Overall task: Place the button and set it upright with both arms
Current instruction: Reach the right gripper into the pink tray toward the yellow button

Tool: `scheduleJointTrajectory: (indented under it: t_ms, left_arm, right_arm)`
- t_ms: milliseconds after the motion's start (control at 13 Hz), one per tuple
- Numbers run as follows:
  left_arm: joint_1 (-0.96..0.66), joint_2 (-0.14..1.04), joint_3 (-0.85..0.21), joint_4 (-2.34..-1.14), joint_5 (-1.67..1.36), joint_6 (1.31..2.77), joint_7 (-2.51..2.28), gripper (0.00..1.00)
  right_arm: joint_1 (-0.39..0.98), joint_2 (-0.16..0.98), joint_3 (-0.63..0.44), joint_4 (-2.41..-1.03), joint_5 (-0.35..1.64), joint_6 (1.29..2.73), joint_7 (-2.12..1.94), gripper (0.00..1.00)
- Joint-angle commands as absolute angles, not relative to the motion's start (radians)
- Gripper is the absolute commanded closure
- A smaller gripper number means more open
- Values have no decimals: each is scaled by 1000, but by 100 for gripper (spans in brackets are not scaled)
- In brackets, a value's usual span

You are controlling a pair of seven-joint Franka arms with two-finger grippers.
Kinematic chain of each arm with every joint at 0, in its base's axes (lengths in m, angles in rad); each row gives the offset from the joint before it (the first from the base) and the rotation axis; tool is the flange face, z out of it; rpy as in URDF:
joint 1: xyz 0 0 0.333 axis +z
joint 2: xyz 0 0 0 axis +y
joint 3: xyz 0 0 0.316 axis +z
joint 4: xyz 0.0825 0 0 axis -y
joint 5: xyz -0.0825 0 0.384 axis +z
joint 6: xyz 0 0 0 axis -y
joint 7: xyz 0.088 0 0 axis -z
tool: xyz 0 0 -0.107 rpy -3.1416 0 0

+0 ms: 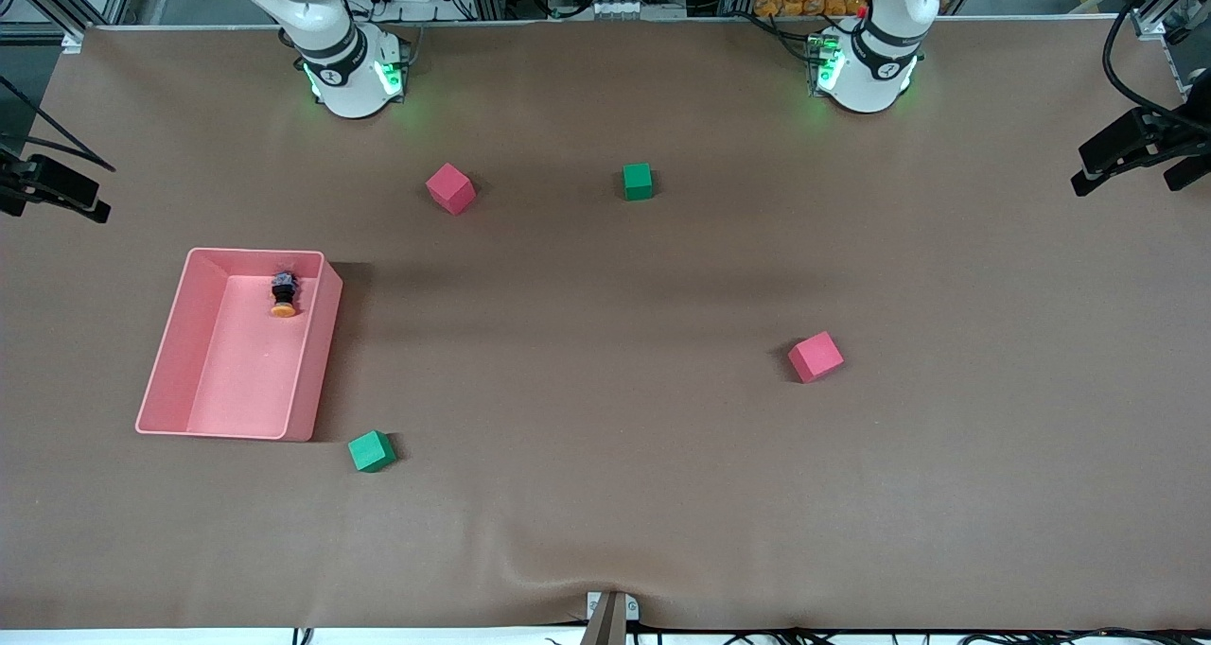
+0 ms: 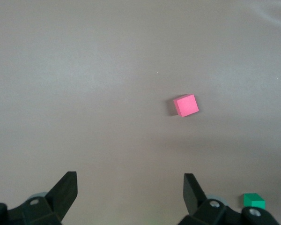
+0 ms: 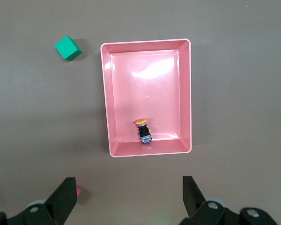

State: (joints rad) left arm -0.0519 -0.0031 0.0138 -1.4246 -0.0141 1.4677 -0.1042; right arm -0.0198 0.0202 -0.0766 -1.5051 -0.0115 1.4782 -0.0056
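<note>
Button point(image 1: 283, 295) on its side in pink tray point(image 1: 180, 342), orange cap toward front camera, left hand point(image 2: 130, 192) and right hand point(image 3: 129, 194) both spread apart, empty

High front camera faces both arm bases; wrist cameras look straight down, sharing its cubes and tray point(image 3: 183, 93).

You see a plain brown table point(image 1: 605, 494) carrying a pink tray point(image 1: 312, 361), a button point(image 1: 283, 295) with an orange cap on a black-grey body, two pink cubes point(image 1: 449, 188) point(image 1: 815, 357), two green cubes point(image 1: 638, 181) point(image 1: 371, 451), and white arms point(image 1: 331, 40) with black bands and green-lit bases.
</note>
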Motion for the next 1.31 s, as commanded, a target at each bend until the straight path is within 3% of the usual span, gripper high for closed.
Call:
scheduleJointTrajectory:
  t_ms: [0, 308, 769, 1231]
  left_arm:
    - [-46, -9, 9, -1414, -8, 1454, -101, 0]
    - [-48, -8, 9, -1413, -5, 1456, -103, 0]
    - [-46, -8, 9, -1413, -8, 1454, -100, 0]
    - [-44, -8, 11, -1413, -6, 1454, -100, 0]
  right_arm:
    - [-20, -12, -77, -1540, -28, 1491, -17, 0]
    - [-25, -11, -78, -1558, -28, 1502, -17, 0]
    - [-48, -8, -83, -1796, -26, 1702, -15, 0]
    - [-48, 12, -83, -2161, -25, 2127, -15, 0]
